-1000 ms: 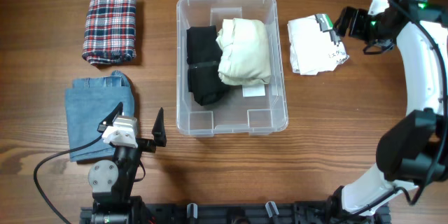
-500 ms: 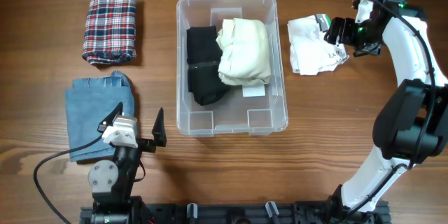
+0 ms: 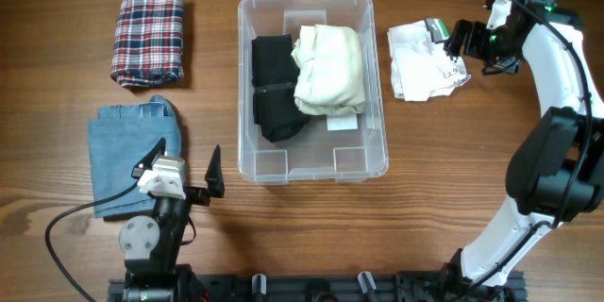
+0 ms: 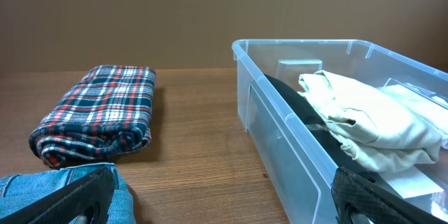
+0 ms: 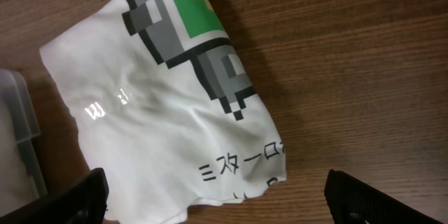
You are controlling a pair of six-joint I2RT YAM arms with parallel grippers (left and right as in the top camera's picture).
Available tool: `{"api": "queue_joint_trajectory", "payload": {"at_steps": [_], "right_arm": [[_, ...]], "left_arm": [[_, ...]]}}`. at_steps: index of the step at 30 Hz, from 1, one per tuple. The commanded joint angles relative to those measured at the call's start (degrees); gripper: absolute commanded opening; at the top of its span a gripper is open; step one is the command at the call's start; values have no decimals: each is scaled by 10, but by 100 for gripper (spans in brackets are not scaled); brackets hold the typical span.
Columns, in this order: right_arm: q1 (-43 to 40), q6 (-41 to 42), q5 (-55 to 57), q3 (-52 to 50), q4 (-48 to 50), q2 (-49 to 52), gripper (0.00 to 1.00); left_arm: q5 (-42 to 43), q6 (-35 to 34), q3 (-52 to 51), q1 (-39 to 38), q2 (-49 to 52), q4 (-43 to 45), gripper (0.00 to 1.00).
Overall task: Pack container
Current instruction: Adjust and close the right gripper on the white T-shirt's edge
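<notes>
Bin: the bin (image 3: 379,85) is sitting mid-table, between the two arms, lid off and mouth up.
Inside: a black garment (image 3: 274,90) is lying along the bin's left side, and a cream garment (image 3: 328,68) is resting partly over it on the right; the near end is showing bare floor.
Change: over the last second the right gripper (image 3: 457,40) has been moving down toward the tee (image 3: 420,61). It is now hanging over the tee's right edge.
Right gripper: its jaws are standing spread wide, pinching nothing; in the wrist view the tee's pixel print and lettering are filling the space between the fingertips.
Left gripper: the left gripper (image 3: 184,162) is staying parked near the front edge beside the jeans (image 3: 127,156), jaws spread and empty, unmoved throughout.
Waiting: the tee is lying just right of the bin, the plaid (image 3: 148,36) and the jeans well to its left, all outside it.
Meaning: the right arm appears to be lining up for the tee, so the tee is probably the next item going in.
Progress: two pieces are packed and three are waiting, so the job is looking a little under half done.
Caution: the tee is lying loosely folded and may be unfolding when lifted by one edge.
</notes>
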Motion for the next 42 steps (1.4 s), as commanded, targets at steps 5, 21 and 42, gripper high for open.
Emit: {"api": "queue_joint_trajectory", "payload": {"at_steps": [5,21,42], "right_arm": [[-1,-96,-99,-2,23,3,100],[0,-127,-101,-5,49,8,100],[-1,-162,-103,-8,104,50,100]], "left_arm": [[-3,7,-3,4,0,-3,100],[-3,7,-3,4,0,-3,100],[-3,7,-3,4,0,-3,100]]}}
